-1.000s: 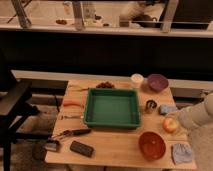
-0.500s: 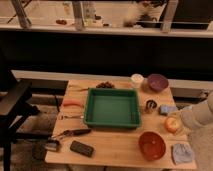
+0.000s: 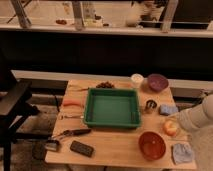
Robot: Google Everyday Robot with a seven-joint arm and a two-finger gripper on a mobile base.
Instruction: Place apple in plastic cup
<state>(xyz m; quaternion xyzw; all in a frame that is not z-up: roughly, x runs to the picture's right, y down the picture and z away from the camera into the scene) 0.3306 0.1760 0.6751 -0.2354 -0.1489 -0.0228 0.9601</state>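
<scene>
We judge placement pending: the gripper (image 3: 176, 127) has yet to grasp the small round yellow-orange apple (image 3: 171, 128); we cannot locate the clear plastic cup

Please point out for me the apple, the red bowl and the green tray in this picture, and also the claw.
apple (image 3: 171, 128): camera view, on its yellow-orange skin.
red bowl (image 3: 152, 145): camera view, on its inner wall.
green tray (image 3: 111, 122): camera view, on its near rim.
claw (image 3: 176, 125): camera view, at the table's right edge, near the apple.

the arm (image 3: 197, 118) is a thick, rounded, pale grey-white limb; its end effector (image 3: 176, 126) sits at the table's (image 3: 115, 145) right edge.
</scene>
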